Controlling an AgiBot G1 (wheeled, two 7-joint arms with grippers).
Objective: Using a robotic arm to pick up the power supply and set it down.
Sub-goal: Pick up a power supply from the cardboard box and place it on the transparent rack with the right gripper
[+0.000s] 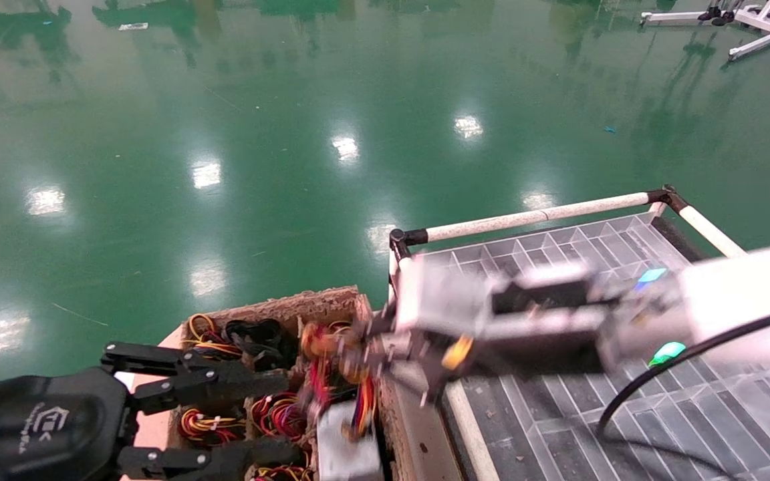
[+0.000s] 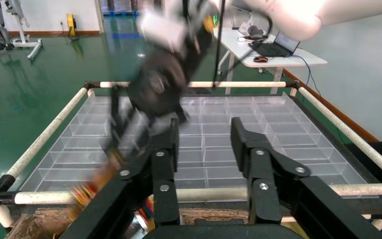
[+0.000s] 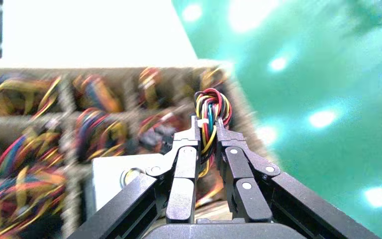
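Head view, going left to right with the cardboard box (image 1: 278,308) as landmark: the left gripper (image 1: 271,417) sits at the box's near left side, its black fingers (image 1: 214,382) spread apart and holding nothing, reaching over the compartments of coiled wires. Inside the box, several bundles of red, yellow and black wire fill the cells. At the box's right edge the power supply (image 1: 347,447) sits as a grey metal box, its wire bundle (image 1: 341,371) rising from it to the right gripper (image 1: 351,347). From the right wrist view, that gripper's fingers (image 3: 184,172) are closed on the looped bundle of coloured wires, with the grey body of the power supply just below them and the box's compartments behind. The robotic arm (image 1: 746,300), white with a looping black cable (image 1: 679,367), stretches to the right of the box over a clear divided tray (image 1: 625,247) framed by white pipes (image 1: 532,217). Beyond the box lies a glossy green floor (image 1: 224,133).
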